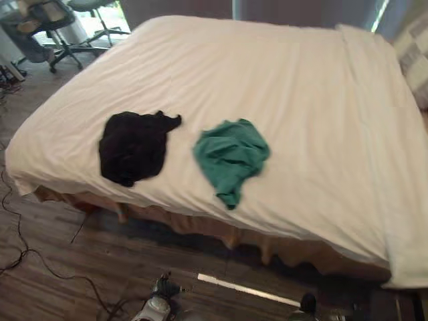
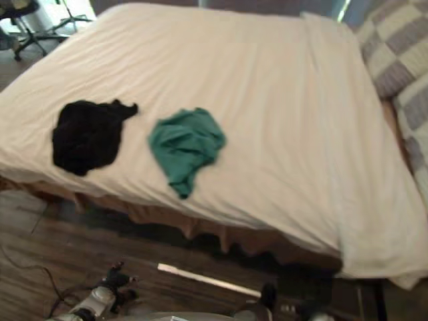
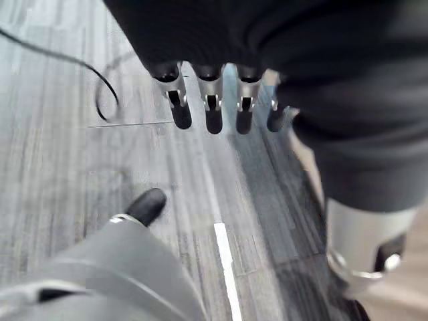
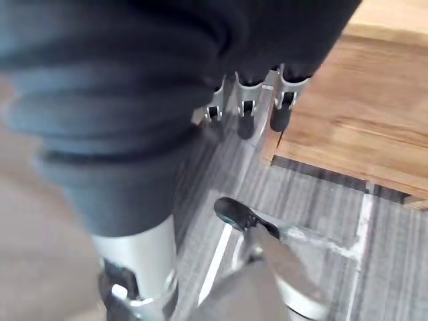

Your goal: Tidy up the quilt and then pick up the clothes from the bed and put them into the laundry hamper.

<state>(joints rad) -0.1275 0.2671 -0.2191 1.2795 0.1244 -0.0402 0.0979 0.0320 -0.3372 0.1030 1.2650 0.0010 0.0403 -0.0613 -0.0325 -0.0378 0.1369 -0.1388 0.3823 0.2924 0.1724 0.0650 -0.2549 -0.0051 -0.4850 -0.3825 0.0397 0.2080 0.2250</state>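
A white quilt (image 1: 267,73) lies spread almost flat over the bed. Two garments rest on it close to the front edge: a crumpled black one (image 1: 134,147) at the left and a crumpled green one (image 1: 231,155) just right of it. Both of my hands hang low over the wooden floor in front of the bed, well short of the clothes. My left hand (image 3: 212,114) is open, its fingers relaxed with nothing in them. My right hand (image 4: 246,117) is open and empty as well.
Checked pillows (image 2: 394,53) lie at the bed's right end, past a folded band of the quilt (image 2: 328,100). An office chair (image 1: 57,27) stands on the floor at the far left. A white strip (image 1: 247,289) lies on the wooden floor before the bed.
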